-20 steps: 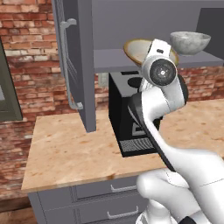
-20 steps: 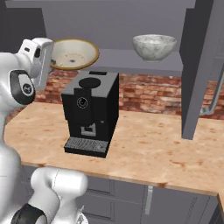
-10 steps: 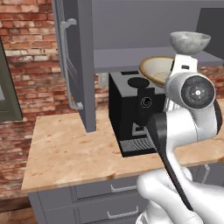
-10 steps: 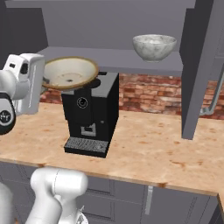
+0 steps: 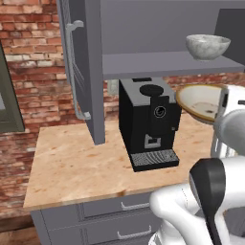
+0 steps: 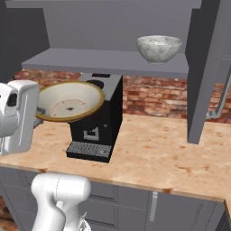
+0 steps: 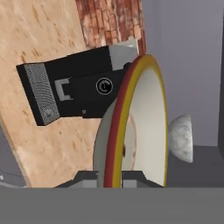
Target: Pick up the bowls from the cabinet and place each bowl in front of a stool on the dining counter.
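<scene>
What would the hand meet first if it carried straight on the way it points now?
Probably the black coffee machine: beyond the wide cream bowl with tan-brown rim clamped in the hand, it lies nearest ahead. Depth is unclear; the grey cabinet shelf with the marbled grey-white bowl sits to one side.

You've got the cream bowl with the tan-brown rim out of the cabinet, held in the air by its rim and tilted, just beside the black coffee machine and level with its upper part. The grey-white marbled bowl sits upright on the cabinet's grey shelf, above the coffee machine and off to one side. The cabinet door is swung open.
</scene>
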Tool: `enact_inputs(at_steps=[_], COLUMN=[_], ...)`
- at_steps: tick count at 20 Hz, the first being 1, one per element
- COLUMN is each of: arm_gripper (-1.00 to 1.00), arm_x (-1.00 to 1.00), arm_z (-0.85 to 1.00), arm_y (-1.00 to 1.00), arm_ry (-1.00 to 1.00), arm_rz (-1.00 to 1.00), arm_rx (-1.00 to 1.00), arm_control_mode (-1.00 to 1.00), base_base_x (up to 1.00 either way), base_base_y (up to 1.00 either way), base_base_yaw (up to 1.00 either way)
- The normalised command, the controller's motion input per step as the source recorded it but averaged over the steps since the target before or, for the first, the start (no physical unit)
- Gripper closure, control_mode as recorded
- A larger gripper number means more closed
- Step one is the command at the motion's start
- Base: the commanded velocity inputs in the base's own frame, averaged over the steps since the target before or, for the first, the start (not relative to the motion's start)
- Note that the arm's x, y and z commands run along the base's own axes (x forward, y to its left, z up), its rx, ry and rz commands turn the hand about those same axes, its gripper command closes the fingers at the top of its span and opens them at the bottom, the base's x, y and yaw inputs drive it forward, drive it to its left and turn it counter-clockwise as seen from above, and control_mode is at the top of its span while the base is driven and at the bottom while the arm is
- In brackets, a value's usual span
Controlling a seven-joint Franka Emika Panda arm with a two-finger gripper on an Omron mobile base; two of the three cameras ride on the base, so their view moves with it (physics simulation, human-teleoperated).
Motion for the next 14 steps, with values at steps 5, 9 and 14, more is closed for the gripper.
enact_inputs(at_steps=[5,9,14], arm_gripper=[1.0,1.0,1.0], arm_x=[-0.88,-0.36,0.0], arm_z=[-0.18,-0.26,-0.05], arm_y=[-0.03,0.0,0.0], arm_ry=[0.0,0.0,0.0], arm_rz=[0.06,0.01,0.0], arm_rx=[0.0,0.0,0.0], arm_control_mode=[-1.0,-1.0,-1.0], base_base_x=[0.0,0.0,0.0], base_base_y=[0.0,0.0,0.0], base_base_yaw=[0.0,0.0,0.0])
